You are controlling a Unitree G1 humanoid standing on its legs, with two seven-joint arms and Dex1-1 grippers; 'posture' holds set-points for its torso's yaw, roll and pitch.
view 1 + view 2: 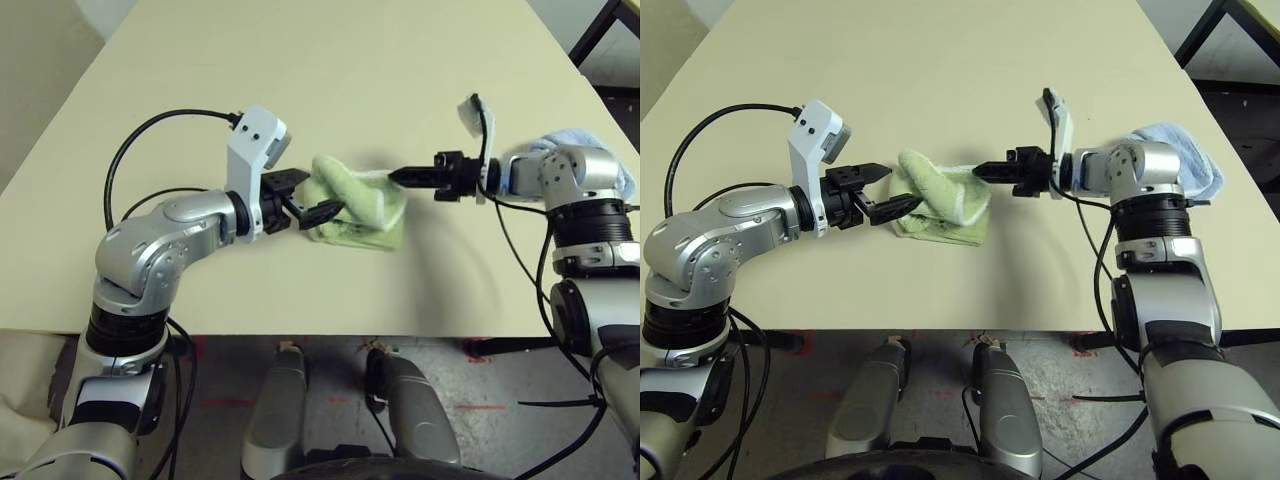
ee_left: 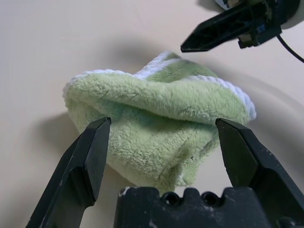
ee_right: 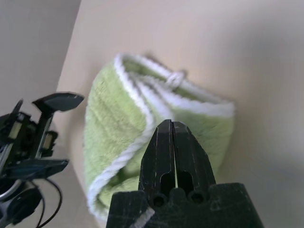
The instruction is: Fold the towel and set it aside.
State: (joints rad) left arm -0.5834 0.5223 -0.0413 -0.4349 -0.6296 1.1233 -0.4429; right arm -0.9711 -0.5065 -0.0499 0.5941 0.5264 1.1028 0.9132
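The towel (image 1: pixel 358 207), a light green terry cloth with white edging, lies bunched in loose folds at the middle of the table. My left gripper (image 1: pixel 320 193) is open at the towel's left end. Its two black fingers (image 2: pixel 92 156) stand apart on either side of the green bulk without pinching it. My right gripper (image 1: pixel 392 176) comes in from the right, shut. Its closed tip (image 3: pixel 166 124) sits just at the white-edged upper right fold. Seen from the left wrist, that tip (image 2: pixel 186 46) hangs a little above the cloth with nothing clamped in it.
A light blue towel (image 1: pixel 1180 150) lies on the table's right edge behind my right arm. A black frame (image 1: pixel 600 30) stands beyond the table's far right corner. Bare cream tabletop (image 1: pixel 330 80) stretches behind the green cloth, and the front edge (image 1: pixel 330 332) is near.
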